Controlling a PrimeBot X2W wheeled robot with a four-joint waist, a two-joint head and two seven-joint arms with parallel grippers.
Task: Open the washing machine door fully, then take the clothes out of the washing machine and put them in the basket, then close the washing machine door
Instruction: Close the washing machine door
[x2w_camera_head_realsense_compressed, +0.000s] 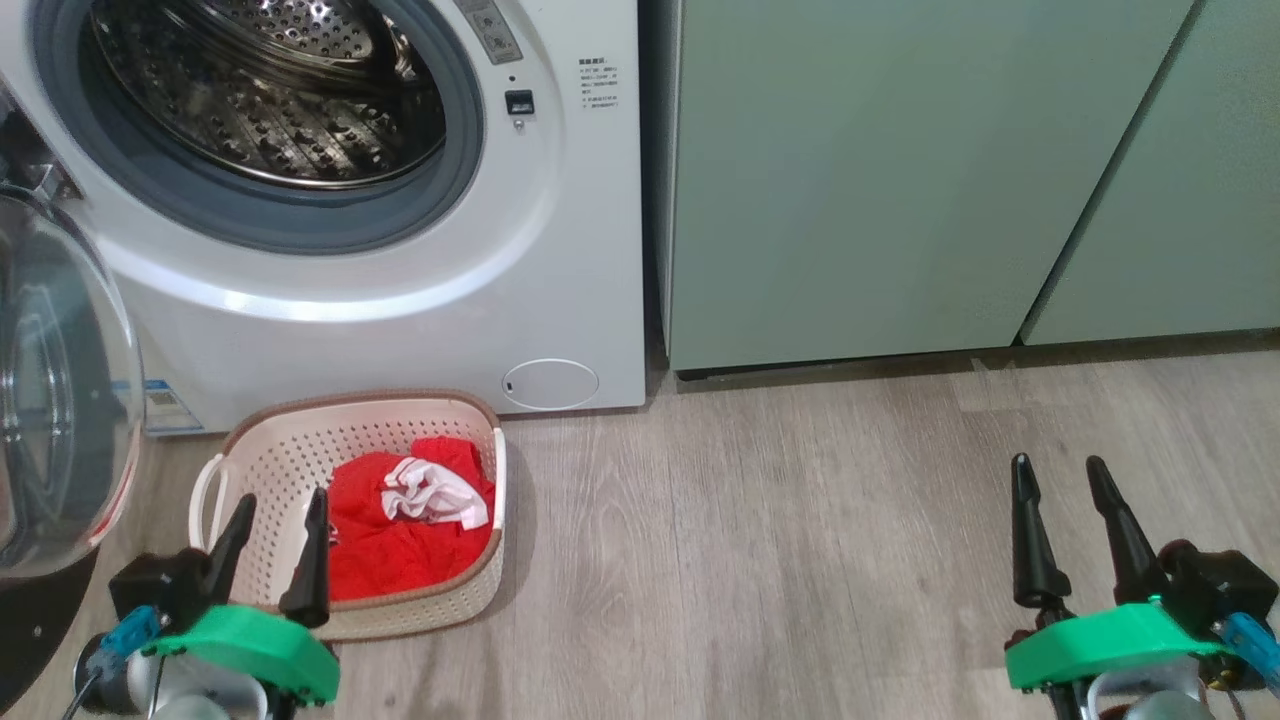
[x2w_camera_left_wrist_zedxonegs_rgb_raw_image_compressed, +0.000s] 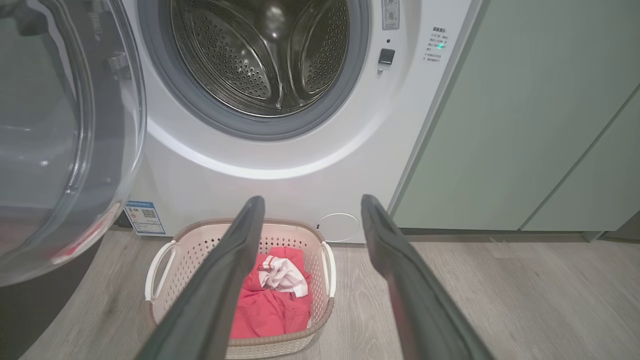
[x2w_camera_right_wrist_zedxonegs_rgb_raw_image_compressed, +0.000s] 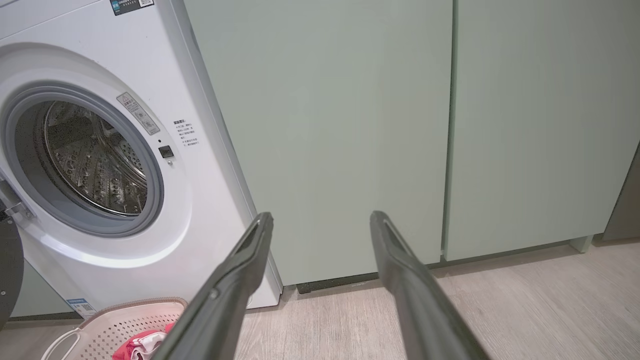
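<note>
Inside the basket (x2w_camera_head_realsense_compressed: 262, 452) lie the clothes (x2w_camera_head_realsense_compressed: 400, 545), a red heap with a white striped piece on top. That basket stands on the wooden floor (x2w_camera_head_realsense_compressed: 760, 560), just before the washing machine (x2w_camera_head_realsense_compressed: 420, 310) and below its round opening. Beside it, on the left, the washing machine door (x2w_camera_head_realsense_compressed: 60, 400) is swung wide open. Over the basket's near edge hangs the left gripper (x2w_camera_head_realsense_compressed: 282, 497), fingers spread and empty. Well apart, before the pale green cabinet doors (x2w_camera_head_realsense_compressed: 850, 180), the right gripper (x2w_camera_head_realsense_compressed: 1058, 462) is likewise spread and empty.
</note>
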